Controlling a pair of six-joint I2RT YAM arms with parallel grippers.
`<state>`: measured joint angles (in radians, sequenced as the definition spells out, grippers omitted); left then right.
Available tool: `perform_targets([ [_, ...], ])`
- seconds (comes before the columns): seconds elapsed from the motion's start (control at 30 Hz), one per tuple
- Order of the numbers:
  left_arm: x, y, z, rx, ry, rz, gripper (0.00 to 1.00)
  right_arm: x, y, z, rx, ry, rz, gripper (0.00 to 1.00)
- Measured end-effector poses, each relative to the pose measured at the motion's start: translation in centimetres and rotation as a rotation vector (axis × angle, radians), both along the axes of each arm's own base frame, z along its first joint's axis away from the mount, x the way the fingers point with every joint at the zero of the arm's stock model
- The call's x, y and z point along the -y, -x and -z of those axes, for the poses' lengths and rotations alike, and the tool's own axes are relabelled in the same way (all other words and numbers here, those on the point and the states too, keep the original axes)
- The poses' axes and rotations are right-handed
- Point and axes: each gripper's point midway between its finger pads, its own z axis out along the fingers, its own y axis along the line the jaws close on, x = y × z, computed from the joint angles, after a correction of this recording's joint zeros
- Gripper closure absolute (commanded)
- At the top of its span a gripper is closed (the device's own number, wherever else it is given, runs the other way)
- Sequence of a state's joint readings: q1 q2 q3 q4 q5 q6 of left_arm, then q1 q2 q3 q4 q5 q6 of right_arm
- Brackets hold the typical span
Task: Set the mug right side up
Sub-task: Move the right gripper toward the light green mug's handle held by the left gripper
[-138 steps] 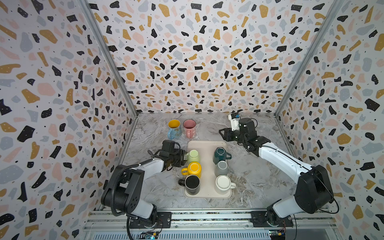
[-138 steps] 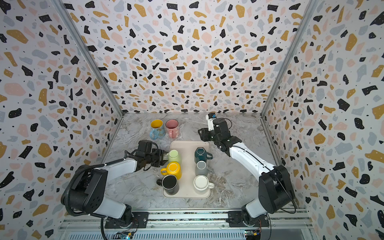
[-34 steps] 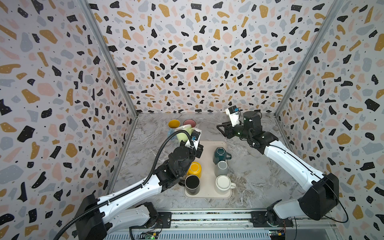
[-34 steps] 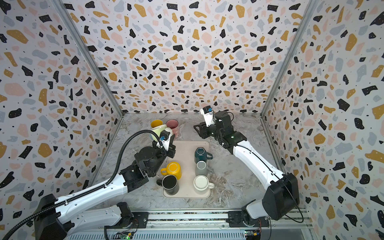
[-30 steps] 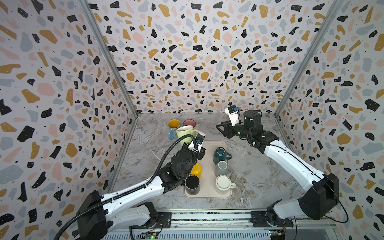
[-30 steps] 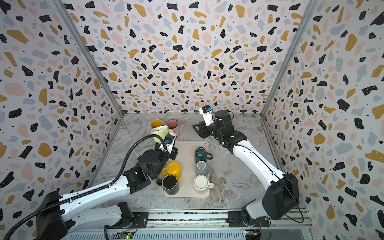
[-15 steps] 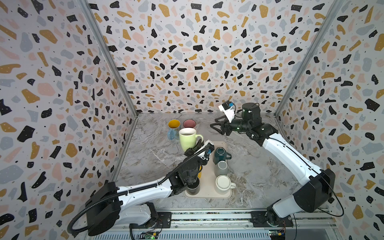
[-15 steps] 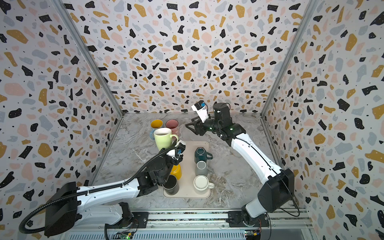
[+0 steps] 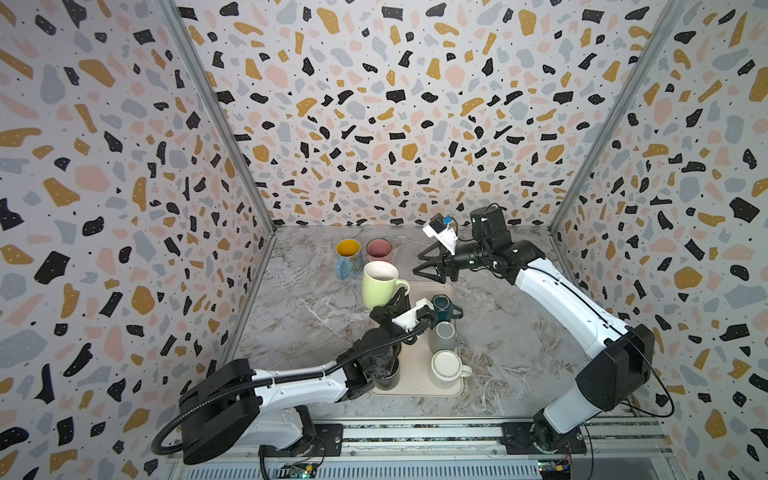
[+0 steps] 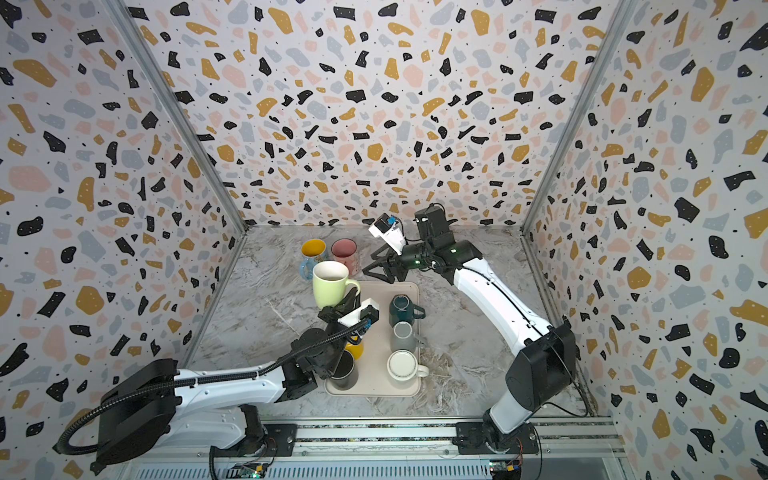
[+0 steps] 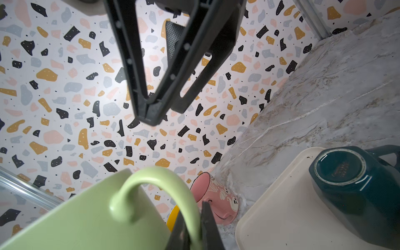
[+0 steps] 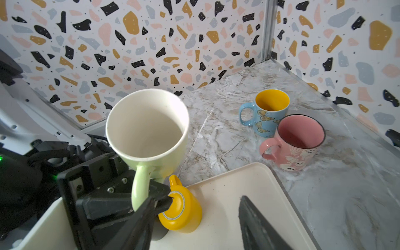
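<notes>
You hold the mug (image 9: 380,284) mouth-up aloft, left gripper (image 9: 399,300) pinching its handle, right gripper (image 9: 417,264) spread empty; setting down likely remains.

Pale green ceramic mug (image 9: 380,284) at eleven o'clock of cream rectangular tray (image 9: 415,374), blue butterfly mug (image 9: 348,259) and pink mug (image 9: 379,250) behind at eleven o'clock

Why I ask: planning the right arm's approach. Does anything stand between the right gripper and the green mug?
Nothing visible. The green mug, held upright by its handle in the left gripper, hangs before the open right gripper; the pink mug stands on the table, off that line.
</notes>
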<state>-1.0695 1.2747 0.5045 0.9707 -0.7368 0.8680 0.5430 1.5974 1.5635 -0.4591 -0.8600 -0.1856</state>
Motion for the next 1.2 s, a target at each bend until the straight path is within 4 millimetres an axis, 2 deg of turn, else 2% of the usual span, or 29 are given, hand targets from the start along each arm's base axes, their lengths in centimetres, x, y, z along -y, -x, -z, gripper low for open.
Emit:
perform_targets([
  [0.3, 0.5, 0.5, 0.9, 0.026, -0.062, 0.038, 1.00, -1.2, 3.1, 1.0, -0.006, 0.033, -0.120, 0.38],
  [0.73, 1.1, 0.8, 0.8, 0.041, -0.082, 0.076, 1.00, -1.9, 3.6, 3.5, -0.063, 0.085, -0.168, 0.47],
  [1.2, 1.4, 1.0, 0.7, 0.046, -0.085, 0.091, 1.00, -2.7, 4.1, 3.9, -0.078, 0.086, -0.193, 0.58],
])
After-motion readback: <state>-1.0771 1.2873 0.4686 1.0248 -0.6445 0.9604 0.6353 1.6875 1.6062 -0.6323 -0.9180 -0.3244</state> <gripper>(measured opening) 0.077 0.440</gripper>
